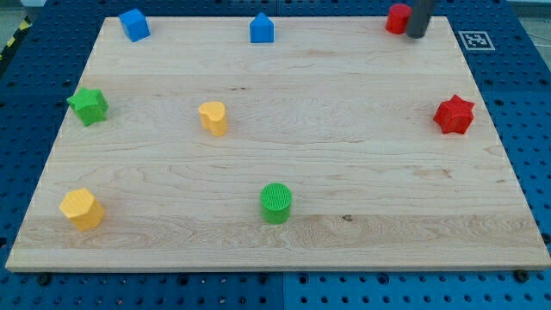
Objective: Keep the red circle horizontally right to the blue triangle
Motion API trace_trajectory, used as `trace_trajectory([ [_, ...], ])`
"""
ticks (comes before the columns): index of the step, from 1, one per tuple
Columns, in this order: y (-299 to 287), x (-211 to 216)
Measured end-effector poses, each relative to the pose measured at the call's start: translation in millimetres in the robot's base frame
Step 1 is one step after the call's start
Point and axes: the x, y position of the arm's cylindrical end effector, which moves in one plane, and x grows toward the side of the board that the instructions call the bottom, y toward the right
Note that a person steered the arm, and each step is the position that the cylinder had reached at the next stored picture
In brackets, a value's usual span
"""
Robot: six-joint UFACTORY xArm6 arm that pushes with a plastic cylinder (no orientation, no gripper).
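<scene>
spanning most of the view, the table (362, 95) is a pale wooden board with visible grain lines and a small dark knot near its lower middle; it rests on a blue perforated base (534, 103) dotted with holes. a square black-and-white fiducial marker (474, 40) sits off the board's upper right corner; no readable lettering on it.

blocks, all matt with fine ribbed surfaces:
- red star (454, 114), near the view's right edge, mid-height.
- green star (89, 105), near the left edge, mid-height.
- yellow block (82, 207), roughly hexagonal, lower left.
- green cylinder (276, 203), lower middle, ribbed top.
- yellow block (213, 117), rounded, heart-like, left of centre.
- blue block (134, 24), angular, upper left; exact shape unclear.
- blue triangle (262, 28), house-like with a pointed top, upper middle.
- red circle (398, 18), upper right, level with the blue triangle and well to its right.

my tip (417, 35), the end of a dark straight rod, stands touching or just beside the red circle's right side. no fingers exist on this rod, so neither apart nor together applies; it holds nothing.
</scene>
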Motion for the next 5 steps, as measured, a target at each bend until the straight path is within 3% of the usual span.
trace_trajectory([
  [1,35.2,-6.4],
  [2,26.0,-45.1],
  [5,-36.7,-46.2],
])
